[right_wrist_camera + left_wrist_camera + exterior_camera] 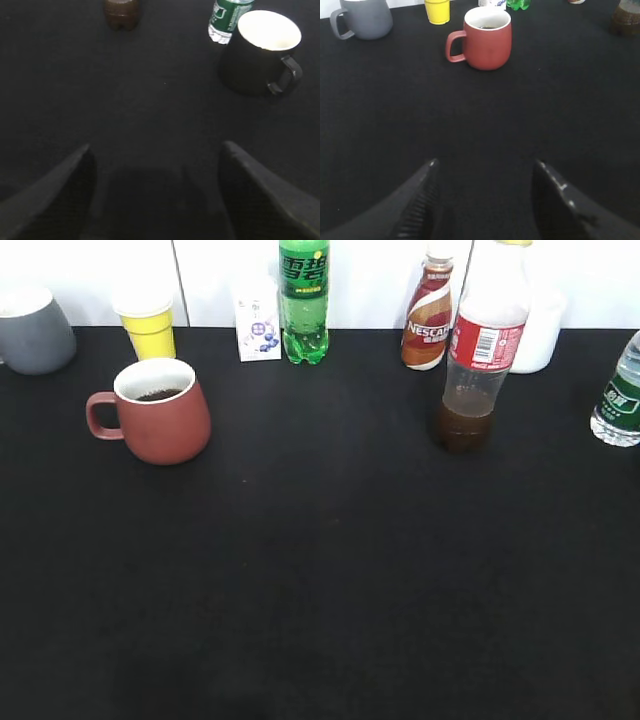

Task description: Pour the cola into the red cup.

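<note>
Black cloth desk [320, 580], white wall behind. Stood upright right of centre: tall clear cola bottle [482, 350], nearly drained. Already held dark liquid: squat brick-red mug [160, 410], far left. Both tools [485, 200] [155, 195] gaped, empty. Risked tipping bottle if regrasped high

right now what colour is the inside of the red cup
White, with dark liquid at the bottom of the red cup; the exterior view shows it best.
</note>
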Robot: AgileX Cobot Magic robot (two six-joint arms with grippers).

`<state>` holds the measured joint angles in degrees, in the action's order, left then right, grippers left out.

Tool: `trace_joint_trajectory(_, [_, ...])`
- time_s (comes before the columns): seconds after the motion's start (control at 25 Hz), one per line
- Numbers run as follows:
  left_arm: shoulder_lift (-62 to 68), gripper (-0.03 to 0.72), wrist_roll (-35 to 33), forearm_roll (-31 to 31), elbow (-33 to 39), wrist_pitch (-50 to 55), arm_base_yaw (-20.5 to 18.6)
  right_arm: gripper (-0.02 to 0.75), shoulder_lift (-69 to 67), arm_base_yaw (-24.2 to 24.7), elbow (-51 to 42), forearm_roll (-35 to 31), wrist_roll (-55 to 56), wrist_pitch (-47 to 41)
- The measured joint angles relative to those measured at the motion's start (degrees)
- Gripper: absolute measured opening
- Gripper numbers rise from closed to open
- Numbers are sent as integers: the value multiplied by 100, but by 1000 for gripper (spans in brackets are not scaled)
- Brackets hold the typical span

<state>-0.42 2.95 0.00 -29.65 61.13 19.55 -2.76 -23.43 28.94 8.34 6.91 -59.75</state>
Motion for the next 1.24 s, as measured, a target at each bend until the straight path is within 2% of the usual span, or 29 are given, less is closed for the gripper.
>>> trace_joint_trajectory(0.16, [0,432,-5,0,0,-5,0,577,0,0,0,-11,0,5])
trace_joint_trajectory(0.24, [0,410,-5,0,0,-5,-169,577,0,59,0,-18,0,5])
trace_joint_trajectory(0.32, [0,367,-5,0,5,-5,-731,577,0,369,0,-18,0,5])
trace_joint_trajectory(0.4, [0,326,-5,0,5,-5,-1383,576,0,894,0,-18,0,5])
trace_joint_trajectory(0.52, [0,302,-5,0,5,-6,-1899,576,102,1442,0,-18,0,5])
trace_joint_trajectory(0.64, [0,300,-5,0,5,-11,-1945,576,307,1650,0,-10,0,11])
trace_joint_trajectory(1.24, [0,244,-5,0,5,-11,-1945,576,322,1656,0,-17,0,11])
